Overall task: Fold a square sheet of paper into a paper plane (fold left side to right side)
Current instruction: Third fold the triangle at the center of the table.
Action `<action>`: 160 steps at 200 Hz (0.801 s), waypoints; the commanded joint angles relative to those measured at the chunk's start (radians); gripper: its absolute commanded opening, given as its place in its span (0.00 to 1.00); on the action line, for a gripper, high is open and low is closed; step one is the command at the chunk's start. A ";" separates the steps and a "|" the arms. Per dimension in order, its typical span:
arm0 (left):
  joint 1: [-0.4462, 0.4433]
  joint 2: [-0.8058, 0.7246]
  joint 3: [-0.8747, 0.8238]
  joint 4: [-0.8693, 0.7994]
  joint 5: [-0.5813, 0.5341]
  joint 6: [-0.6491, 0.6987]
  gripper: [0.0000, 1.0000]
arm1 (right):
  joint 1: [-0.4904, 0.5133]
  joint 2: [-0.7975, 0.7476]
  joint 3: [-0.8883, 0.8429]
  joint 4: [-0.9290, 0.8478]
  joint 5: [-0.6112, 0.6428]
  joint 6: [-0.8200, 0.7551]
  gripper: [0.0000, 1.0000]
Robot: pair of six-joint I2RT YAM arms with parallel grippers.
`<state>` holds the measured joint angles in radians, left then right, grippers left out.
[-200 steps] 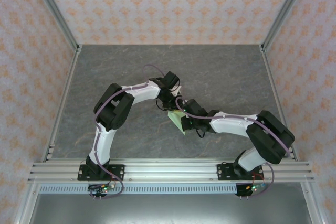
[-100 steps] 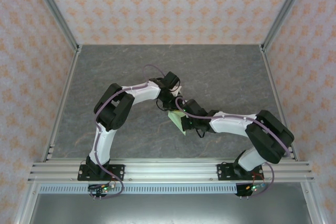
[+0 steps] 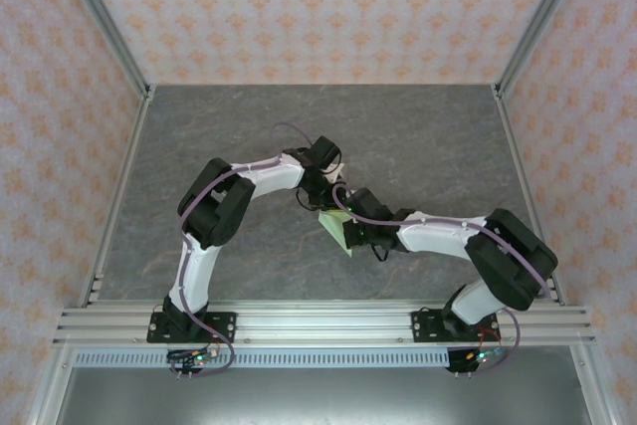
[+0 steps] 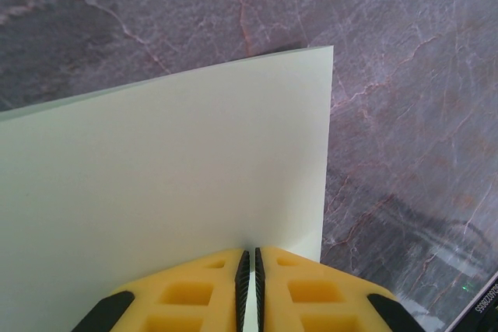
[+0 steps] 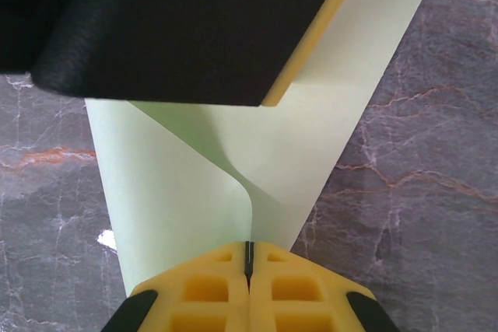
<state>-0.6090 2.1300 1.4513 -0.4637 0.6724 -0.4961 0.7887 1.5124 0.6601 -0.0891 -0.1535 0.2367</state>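
Walls (image 3: 318,7): pale wallpaper, orange motif, alu struts at the corners.
Table (image 3: 199,146): flat matte top, grey marble look with pinkish veins.
Alu rail (image 3: 318,323): ribbed extrusion along the table's near edge, both arm bases bolted on it.
Left arm (image 3: 214,211) and right arm (image 3: 468,241): white shells, black joints, purple cables. Both reach in and meet over table centre.

Paper (image 3: 336,229): thin, pale green, plain and smooth, at table centre, slightly to the near side.
- It is not lying flat. In the right wrist view the paper (image 5: 179,192) is bent over into a soft loop with no hard crease. The upper layer curves down into the lower one.
- In the left wrist view it (image 4: 171,169) is a flat panel with straight cut edges and one square corner. It throws a thin shadow on the table (image 4: 405,75) along its far edge.

Left gripper (image 3: 320,196): just far of table centre.
- Its fingers (image 4: 194,293) are yellow moulded blocks with square pockets and black bases.
- They are closed to a hairline slit at the gripper tip (image 4: 249,258), pressed down on the face of the paper. The sheet runs straight out past the tips.

Right gripper (image 3: 350,231): just near-right of table centre.
- It has the same yellow fingers (image 5: 202,293), pressed together at the tip (image 5: 249,250) and clamped on the bend of the loop.
- One left-gripper finger (image 5: 179,29), black back with a yellow pad, lies across the top of that view. Its pad is against the lower paper layer.
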 commanded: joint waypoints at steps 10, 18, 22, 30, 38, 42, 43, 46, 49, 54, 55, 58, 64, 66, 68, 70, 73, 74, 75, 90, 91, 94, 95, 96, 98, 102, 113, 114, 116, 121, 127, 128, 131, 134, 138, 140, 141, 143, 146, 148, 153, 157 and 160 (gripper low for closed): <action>-0.020 0.027 -0.034 -0.042 -0.034 0.001 0.15 | -0.007 -0.027 0.023 0.005 0.027 0.014 0.00; -0.020 0.027 -0.034 -0.041 -0.036 0.001 0.15 | -0.007 -0.033 0.022 0.006 0.027 0.015 0.00; -0.020 0.027 -0.034 -0.041 -0.036 0.001 0.15 | -0.008 -0.036 0.021 0.007 0.028 0.013 0.00; -0.020 0.028 -0.035 -0.042 -0.036 0.001 0.15 | -0.007 -0.040 0.020 0.009 0.025 0.012 0.00; -0.020 0.027 -0.035 -0.041 -0.036 0.001 0.15 | -0.007 -0.046 0.017 0.010 0.020 0.010 0.00; -0.020 0.027 -0.035 -0.041 -0.036 0.001 0.15 | -0.007 -0.047 0.016 0.012 0.018 0.010 0.00; -0.020 0.027 -0.035 -0.042 -0.036 0.001 0.15 | -0.007 -0.048 0.015 0.012 0.017 0.009 0.00; -0.020 0.027 -0.035 -0.042 -0.036 0.001 0.15 | -0.006 -0.050 0.014 0.012 0.016 0.010 0.00; -0.020 0.027 -0.035 -0.041 -0.036 0.001 0.15 | -0.006 -0.051 0.013 0.012 0.015 0.008 0.00; -0.020 0.027 -0.035 -0.041 -0.036 0.000 0.15 | -0.006 -0.054 0.011 0.014 0.013 0.008 0.00; -0.020 0.027 -0.035 -0.041 -0.036 0.000 0.15 | -0.007 -0.054 0.010 0.014 0.012 0.008 0.00; -0.020 0.027 -0.035 -0.041 -0.036 0.000 0.15 | -0.006 -0.056 0.008 0.016 0.012 0.008 0.00; -0.020 0.027 -0.035 -0.042 -0.036 0.000 0.15 | -0.006 -0.058 0.005 0.016 0.011 0.007 0.00; -0.020 0.027 -0.035 -0.041 -0.036 0.001 0.15 | -0.006 -0.059 0.003 0.018 0.010 0.008 0.00; -0.020 0.027 -0.035 -0.041 -0.036 0.001 0.15 | -0.007 -0.060 0.002 0.018 0.009 0.007 0.00; -0.020 0.028 -0.035 -0.041 -0.036 0.001 0.15 | -0.006 -0.061 0.001 0.017 0.009 0.007 0.00; -0.020 0.026 -0.035 -0.041 -0.035 0.000 0.15 | -0.008 -0.061 -0.001 0.017 0.011 0.006 0.00; -0.020 0.026 -0.036 -0.041 -0.036 0.000 0.15 | -0.008 -0.063 -0.001 0.018 0.011 0.006 0.00; -0.020 0.025 -0.037 -0.041 -0.036 0.000 0.15 | -0.007 -0.064 -0.001 0.018 0.012 0.006 0.00; -0.020 0.027 -0.037 -0.042 -0.036 0.001 0.15 | -0.008 -0.064 -0.007 0.019 0.015 0.009 0.00; -0.020 0.026 -0.038 -0.041 -0.036 0.001 0.15 | -0.008 -0.064 -0.008 0.019 0.015 0.008 0.00; -0.020 0.025 -0.038 -0.041 -0.036 0.000 0.15 | -0.008 -0.064 -0.008 0.020 0.015 0.009 0.00; -0.020 0.025 -0.038 -0.041 -0.036 0.000 0.15 | -0.008 -0.064 -0.008 0.020 0.015 0.009 0.00; -0.020 0.025 -0.039 -0.041 -0.036 0.000 0.15 | -0.008 -0.063 -0.009 0.020 0.015 0.010 0.00; -0.020 0.024 -0.039 -0.041 -0.036 0.000 0.15 | -0.008 -0.063 -0.010 0.022 0.015 0.010 0.00; -0.020 0.025 -0.038 -0.041 -0.036 0.001 0.15 | -0.009 -0.062 -0.010 0.023 0.015 0.011 0.00; -0.020 0.022 -0.041 -0.040 -0.036 0.001 0.15 | -0.013 -0.056 -0.011 0.029 0.006 0.011 0.00; -0.020 0.022 -0.041 -0.041 -0.036 0.001 0.15 | -0.014 -0.056 -0.011 0.029 0.006 0.011 0.00; -0.020 0.023 -0.041 -0.042 -0.036 0.001 0.15 | -0.014 -0.056 -0.011 0.030 0.006 0.012 0.00; -0.020 0.023 -0.042 -0.041 -0.037 0.001 0.15 | -0.015 -0.052 -0.011 0.033 0.005 0.013 0.00; -0.020 0.022 -0.042 -0.041 -0.036 0.000 0.15 | -0.016 -0.049 -0.010 0.034 0.004 0.013 0.00; -0.020 0.022 -0.042 -0.041 -0.037 0.001 0.15 | -0.016 -0.048 -0.010 0.034 0.004 0.012 0.00; -0.020 0.022 -0.042 -0.041 -0.036 0.000 0.15 | -0.016 -0.046 -0.008 0.035 0.004 0.012 0.00; -0.020 0.022 -0.042 -0.040 -0.036 0.000 0.15 | -0.017 -0.045 -0.007 0.035 0.005 0.010 0.00; -0.020 0.022 -0.041 -0.040 -0.036 0.001 0.15 | -0.017 -0.042 -0.007 0.033 0.004 0.010 0.00; -0.020 0.022 -0.042 -0.040 -0.036 0.001 0.15 | -0.017 -0.040 -0.006 0.033 0.005 0.010 0.00; -0.020 0.023 -0.042 -0.041 -0.036 0.001 0.15 | -0.017 -0.039 -0.005 0.033 0.006 0.010 0.00; -0.020 0.022 -0.042 -0.041 -0.036 0.001 0.15 | -0.017 -0.038 -0.004 0.031 0.005 0.009 0.00; -0.020 0.023 -0.041 -0.041 -0.036 0.000 0.15 | -0.017 -0.036 -0.004 0.030 0.006 0.008 0.00; -0.020 0.022 -0.042 -0.041 -0.036 -0.001 0.15 | -0.017 -0.035 -0.002 0.030 0.006 0.008 0.00; -0.020 0.021 -0.042 -0.041 -0.036 -0.002 0.15 | -0.017 -0.030 -0.001 0.028 0.006 0.008 0.00; -0.020 0.021 -0.042 -0.042 -0.036 -0.001 0.15 | -0.017 -0.028 -0.001 0.027 0.008 0.008 0.00; -0.020 0.021 -0.041 -0.041 -0.036 -0.002 0.15 | -0.017 -0.025 -0.002 0.027 0.009 0.008 0.00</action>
<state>-0.6090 2.1300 1.4464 -0.4580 0.6724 -0.4965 0.7757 1.4719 0.6598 -0.0742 -0.1574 0.2363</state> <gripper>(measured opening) 0.149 0.048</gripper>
